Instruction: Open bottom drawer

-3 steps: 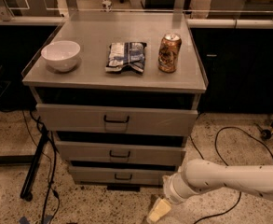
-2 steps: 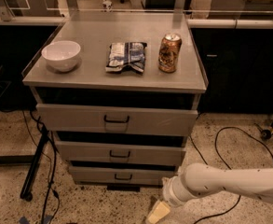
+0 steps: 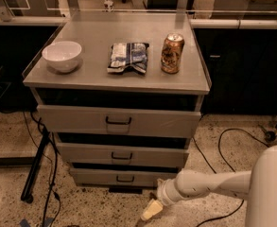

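The bottom drawer (image 3: 124, 177) is the lowest and shallowest of three grey drawer fronts, with a small dark pull handle (image 3: 125, 178) at its centre. It looks pushed in. My gripper (image 3: 146, 213) hangs near the floor, below and to the right of that handle, at the end of the white arm (image 3: 209, 184) that reaches in from the right. It touches nothing. The middle drawer (image 3: 121, 154) and the top drawer (image 3: 118, 121) sit above it.
On the cabinet top (image 3: 90, 77) stand a white bowl (image 3: 62, 56), a crumpled snack bag (image 3: 127, 57) and a brown soda can (image 3: 172, 53). Black cables (image 3: 232, 141) lie on the speckled floor at right. A black stand leg (image 3: 36, 167) slants at left.
The arm and gripper have shifted slightly left and lower near the floor. The drawers have not moved.
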Robot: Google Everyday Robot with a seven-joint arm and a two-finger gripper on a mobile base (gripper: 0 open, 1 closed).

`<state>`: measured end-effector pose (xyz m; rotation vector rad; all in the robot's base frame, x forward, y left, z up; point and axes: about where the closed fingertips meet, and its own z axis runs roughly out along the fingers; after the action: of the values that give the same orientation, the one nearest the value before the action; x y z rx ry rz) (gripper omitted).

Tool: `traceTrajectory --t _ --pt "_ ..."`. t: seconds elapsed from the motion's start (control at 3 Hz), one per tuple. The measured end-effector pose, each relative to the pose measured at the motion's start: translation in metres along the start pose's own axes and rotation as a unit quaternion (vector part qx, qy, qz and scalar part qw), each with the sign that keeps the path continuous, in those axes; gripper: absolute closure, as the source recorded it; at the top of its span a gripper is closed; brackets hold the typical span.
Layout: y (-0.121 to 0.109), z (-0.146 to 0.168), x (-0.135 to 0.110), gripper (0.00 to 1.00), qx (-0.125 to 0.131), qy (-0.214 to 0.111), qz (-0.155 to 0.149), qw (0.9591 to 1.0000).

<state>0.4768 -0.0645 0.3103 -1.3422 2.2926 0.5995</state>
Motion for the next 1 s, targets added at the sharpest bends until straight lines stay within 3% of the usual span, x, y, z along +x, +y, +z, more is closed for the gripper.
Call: traceTrajectory --t 0.67,1.0 --pt "0.000 0.015 0.003 0.00 -0.001 -0.010 0.004 0.9999" --pt "-0.012 0.032 0.004 0.00 0.010 -0.012 0.001 0.9999"
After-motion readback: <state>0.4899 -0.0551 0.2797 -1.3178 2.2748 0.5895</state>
